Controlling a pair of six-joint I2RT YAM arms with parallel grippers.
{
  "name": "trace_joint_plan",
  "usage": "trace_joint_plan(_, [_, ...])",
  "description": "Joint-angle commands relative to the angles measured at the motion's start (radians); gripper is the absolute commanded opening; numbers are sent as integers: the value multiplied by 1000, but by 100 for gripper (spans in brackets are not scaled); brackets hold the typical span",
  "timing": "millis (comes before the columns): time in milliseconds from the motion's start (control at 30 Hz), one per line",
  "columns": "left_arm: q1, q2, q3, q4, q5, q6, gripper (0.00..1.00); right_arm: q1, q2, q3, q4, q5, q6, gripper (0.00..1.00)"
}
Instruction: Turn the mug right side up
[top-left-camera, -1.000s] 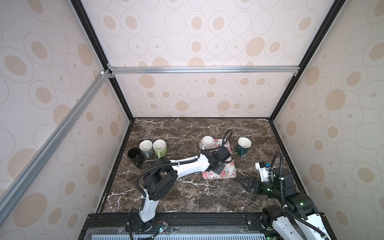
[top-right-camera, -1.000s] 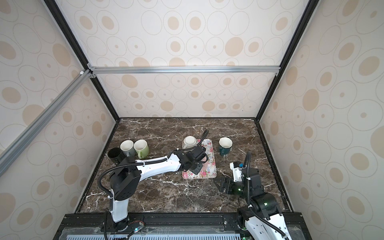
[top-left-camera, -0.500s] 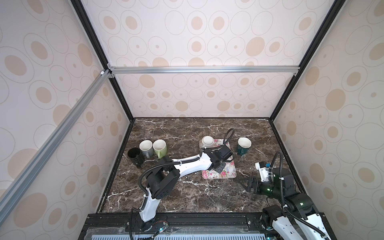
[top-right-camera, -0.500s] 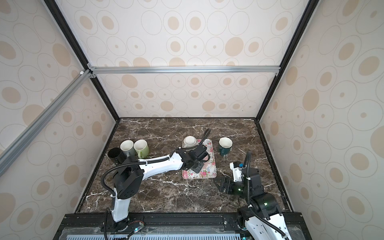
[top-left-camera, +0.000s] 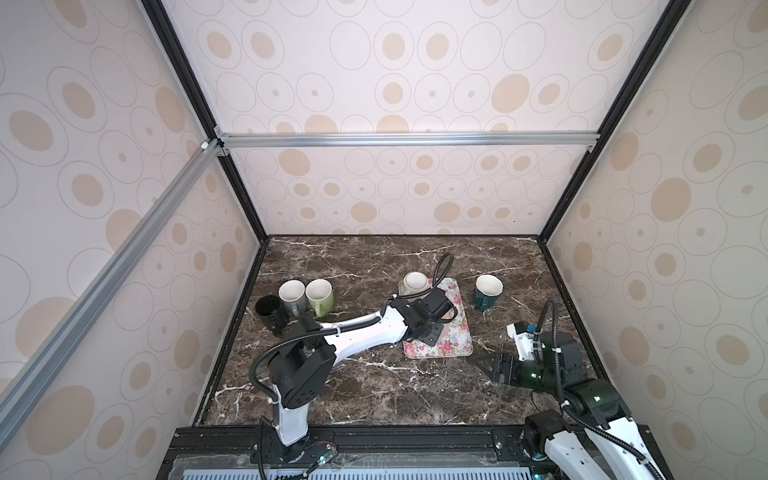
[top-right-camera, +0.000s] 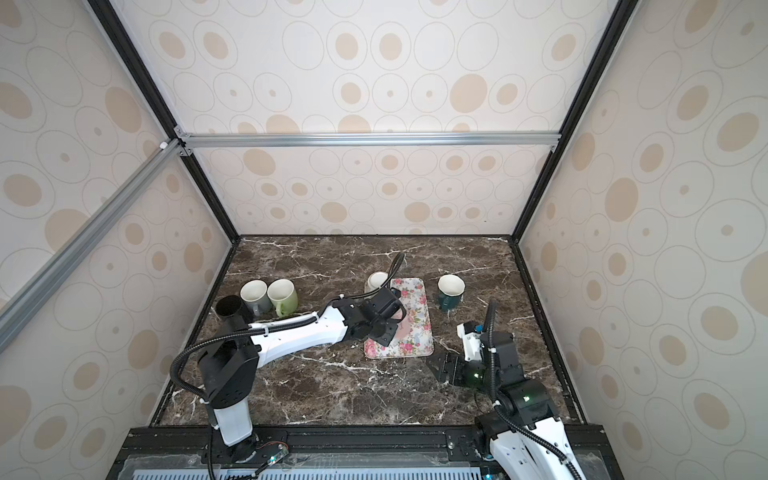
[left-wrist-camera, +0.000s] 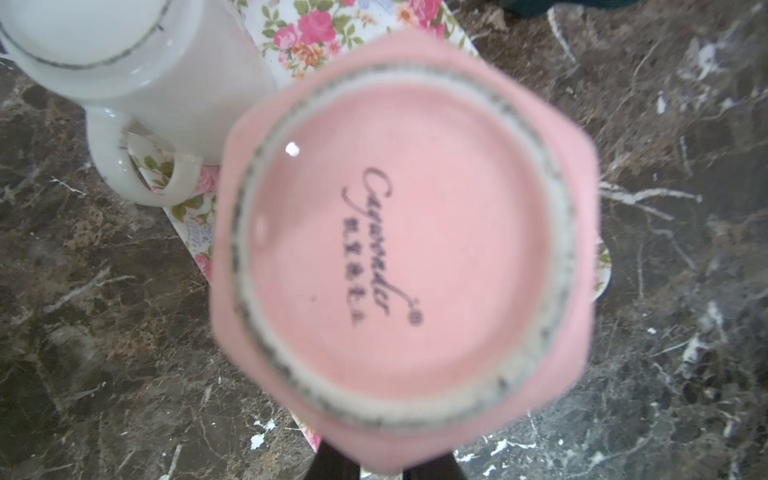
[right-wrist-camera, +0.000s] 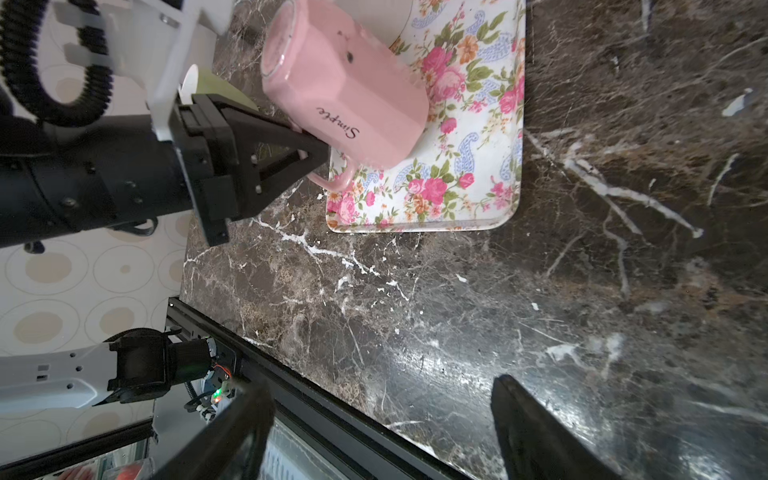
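Left gripper (right-wrist-camera: 316, 154) is clamped on the handle (right-wrist-camera: 343, 178) of the pink faceted ceramic mug (right-wrist-camera: 345, 95). Mug sits over the rose-patterned rectangular tray (right-wrist-camera: 469, 178), tilted: base raised toward the left arm, rim end low at the tray, contact unclear. Base squarely faces the left wrist camera. Judged: a further wrist roll brings the rim up. Right gripper (right-wrist-camera: 378, 399) is wide, empty, well apart.
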Motion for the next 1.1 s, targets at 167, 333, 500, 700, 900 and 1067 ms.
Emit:
trace_joint_plan(167, [57, -174, -110, 224, 46, -124, 0, -6, 72, 22, 83, -24, 26, 85])
trace_joint_plan(333, [90, -247, -189, 323, 99, -180, 0, -5, 123, 37, 140, -26, 56, 86])
trace_joint_plan(500, [120, -304, -279, 457, 179, -241, 0, -5, 185, 61, 191, -25, 67, 86])
trace_joint_plan(700, [144, -312, -287, 488, 202, -251, 0, -6, 264, 86, 262, -25, 85, 86])
trace_joint_plan(900, [179, -306, -287, 539, 229, -276, 0, -6, 349, 112, 316, -31, 95, 85])
trace_joint_plan(1067, [190, -296, -304, 604, 257, -306, 0, -6, 386, 114, 372, -39, 130, 85])
